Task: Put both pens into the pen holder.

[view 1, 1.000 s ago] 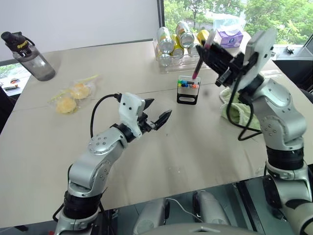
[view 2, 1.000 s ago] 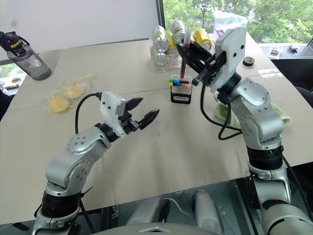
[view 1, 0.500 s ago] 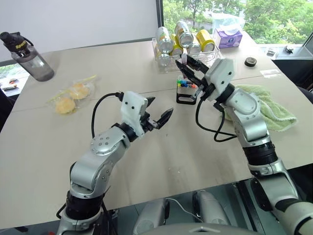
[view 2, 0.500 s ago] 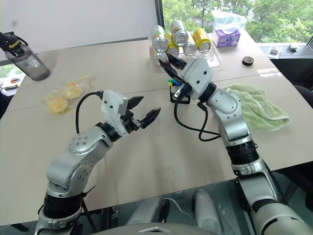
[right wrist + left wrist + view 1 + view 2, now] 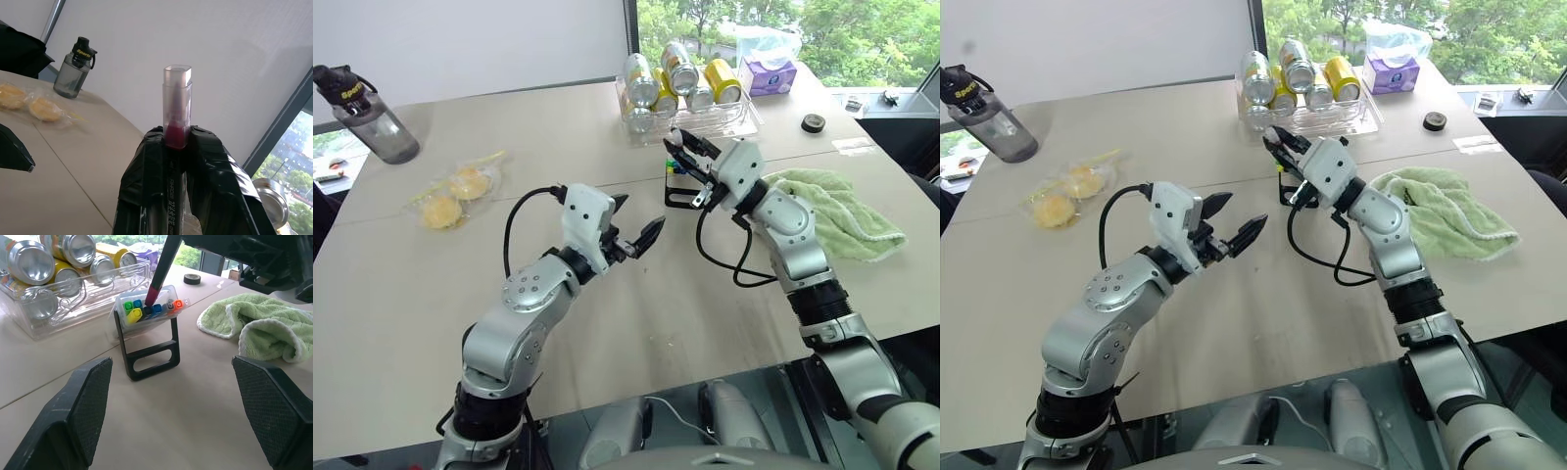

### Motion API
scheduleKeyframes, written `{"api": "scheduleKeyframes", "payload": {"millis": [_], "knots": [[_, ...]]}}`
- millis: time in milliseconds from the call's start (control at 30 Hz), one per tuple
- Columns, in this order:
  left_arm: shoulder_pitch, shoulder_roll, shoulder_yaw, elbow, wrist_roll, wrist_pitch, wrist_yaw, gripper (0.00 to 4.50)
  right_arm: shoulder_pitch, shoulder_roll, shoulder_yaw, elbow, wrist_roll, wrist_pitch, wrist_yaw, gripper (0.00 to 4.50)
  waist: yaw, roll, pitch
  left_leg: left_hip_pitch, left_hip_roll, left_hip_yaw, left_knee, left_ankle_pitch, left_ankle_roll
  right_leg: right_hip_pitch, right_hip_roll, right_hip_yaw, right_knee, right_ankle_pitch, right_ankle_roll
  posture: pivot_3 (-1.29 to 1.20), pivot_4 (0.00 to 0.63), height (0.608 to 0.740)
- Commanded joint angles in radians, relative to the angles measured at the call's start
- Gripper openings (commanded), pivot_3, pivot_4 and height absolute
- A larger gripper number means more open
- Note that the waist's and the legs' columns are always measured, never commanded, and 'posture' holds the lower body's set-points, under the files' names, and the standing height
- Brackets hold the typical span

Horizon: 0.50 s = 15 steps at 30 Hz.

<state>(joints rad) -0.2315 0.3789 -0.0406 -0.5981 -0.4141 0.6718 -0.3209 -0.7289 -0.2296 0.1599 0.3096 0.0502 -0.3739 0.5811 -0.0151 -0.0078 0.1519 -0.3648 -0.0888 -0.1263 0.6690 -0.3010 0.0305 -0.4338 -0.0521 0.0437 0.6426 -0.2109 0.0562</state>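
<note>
Right hand (image 5: 176, 147) pinches slim pen (image 5: 176, 115) (square translucent cap).

One pen (image 5: 160, 269) shows, a black barrel with a magenta end, its tip in the single pen holder (image 5: 148, 335). Seven coloured marker caps (image 5: 146, 310) sit in that holder. Several cans (image 5: 677, 78) lie in one clear tray (image 5: 740, 116) at twelve o'clock on the bench (image 5: 411, 284). One water bottle (image 5: 367, 113) stands at ten o'clock, with one clear bag (image 5: 457, 186) holding two yellow pastries. One green towel (image 5: 842, 211) lies at three o'clock, one tissue box (image 5: 773, 73) and one tape roll (image 5: 815, 122) at one o'clock
</note>
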Motion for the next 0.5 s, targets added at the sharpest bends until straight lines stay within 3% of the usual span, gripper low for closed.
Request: {"api": "scheduleKeyframes", "payload": {"millis": [33,267,500], "knots": [[-0.012,0.011,0.018,-0.020,0.008,-0.011,-0.005,4.07,-0.039,0.007,-0.018,0.025,-0.012,-0.054,-0.017,1.28,0.000,0.000,0.000,0.000,0.000,0.000,0.000,0.000,0.000,0.000,0.000,0.000,0.000,0.000,0.000,0.00,0.150,0.739],[-0.010,0.016,0.024,-0.017,0.012,-0.016,-0.003,4.07,-0.069,0.011,-0.031,0.091,-0.036,-0.107,-0.055,4.30,-0.001,0.000,0.000,0.000,0.000,0.000,0.000,0.000,0.000,0.000,0.000,0.000,0.000,0.000,0.000,0.00,0.150,0.739],[0.011,0.017,0.035,-0.021,0.014,-0.022,-0.008,4.07,-0.054,-0.002,-0.038,0.039,-0.014,-0.093,-0.035,4.41,-0.001,0.000,0.000,0.000,0.000,0.000,0.000,0.000,0.000,0.000,0.000,0.000,0.000,0.000,0.000,0.00,0.150,0.739]]}}
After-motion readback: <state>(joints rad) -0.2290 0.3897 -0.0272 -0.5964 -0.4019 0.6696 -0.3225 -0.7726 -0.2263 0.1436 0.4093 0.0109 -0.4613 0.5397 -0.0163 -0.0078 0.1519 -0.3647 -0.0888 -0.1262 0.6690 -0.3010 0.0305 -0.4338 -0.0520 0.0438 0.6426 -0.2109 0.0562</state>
